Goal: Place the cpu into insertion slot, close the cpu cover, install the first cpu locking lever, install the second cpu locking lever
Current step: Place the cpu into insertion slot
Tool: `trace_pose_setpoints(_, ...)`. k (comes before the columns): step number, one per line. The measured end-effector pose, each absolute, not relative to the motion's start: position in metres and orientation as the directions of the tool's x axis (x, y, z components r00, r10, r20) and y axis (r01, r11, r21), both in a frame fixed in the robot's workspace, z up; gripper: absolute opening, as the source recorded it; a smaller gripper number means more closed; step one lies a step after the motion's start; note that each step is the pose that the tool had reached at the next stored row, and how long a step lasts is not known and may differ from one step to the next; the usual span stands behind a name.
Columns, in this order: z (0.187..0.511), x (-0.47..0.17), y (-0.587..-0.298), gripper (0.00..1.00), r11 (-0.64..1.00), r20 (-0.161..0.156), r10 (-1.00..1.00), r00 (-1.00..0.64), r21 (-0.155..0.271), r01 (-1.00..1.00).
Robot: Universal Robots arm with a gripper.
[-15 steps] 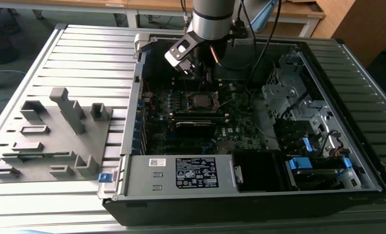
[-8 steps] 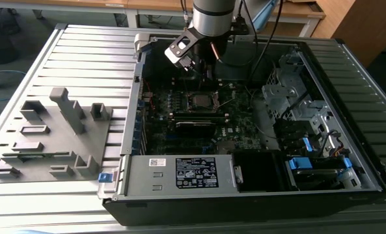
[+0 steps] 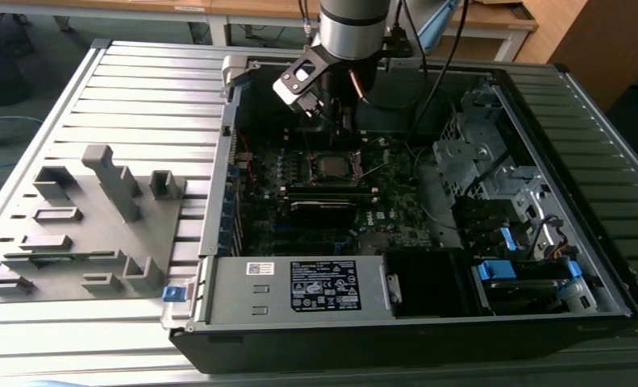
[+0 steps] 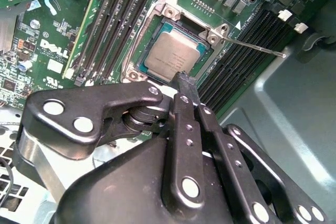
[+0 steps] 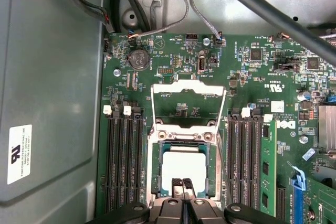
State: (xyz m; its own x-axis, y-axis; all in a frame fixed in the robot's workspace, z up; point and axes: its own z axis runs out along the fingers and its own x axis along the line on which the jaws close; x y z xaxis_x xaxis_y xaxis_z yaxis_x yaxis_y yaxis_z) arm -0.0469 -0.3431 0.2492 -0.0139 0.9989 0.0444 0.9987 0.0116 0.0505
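Inside the case (image 3: 383, 339), one cpu (image 5: 184, 163) seated, one cpu cover (image 5: 188, 88) swung open in the first wrist view, one lever (image 4: 257, 48) in the second wrist view, gripper (image 5: 183, 183) fingers pressed together, empty.

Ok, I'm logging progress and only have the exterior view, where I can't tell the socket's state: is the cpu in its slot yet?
Observer: Yes. In both wrist views the cpu lies flat inside the socket.
Operator: And the cpu cover?
Observer: Open. In the first wrist view the cpu cover is swung back off the socket, leaving the cpu uncovered.
Operator: What about the gripper?
Observer: The gripper is shut with nothing visible between its tips, which sit at the cpu's edge. I cannot tell whether they touch it.
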Motion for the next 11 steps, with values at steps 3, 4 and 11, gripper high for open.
trace_pose_setpoints(3,0.2491,-0.0441,-0.3431,0.11,0.012,0.044,0.999,-0.014,0.051,0.999)
trace_pose_setpoints(4,0.2491,-0.0441,-0.3431,0.11,0.012,0.045,0.999,-0.014,0.051,0.999)
trace_pose_setpoints(11,0.2491,-0.0426,-0.3431,0.11,0.012,0.045,0.999,-0.014,0.051,0.999)
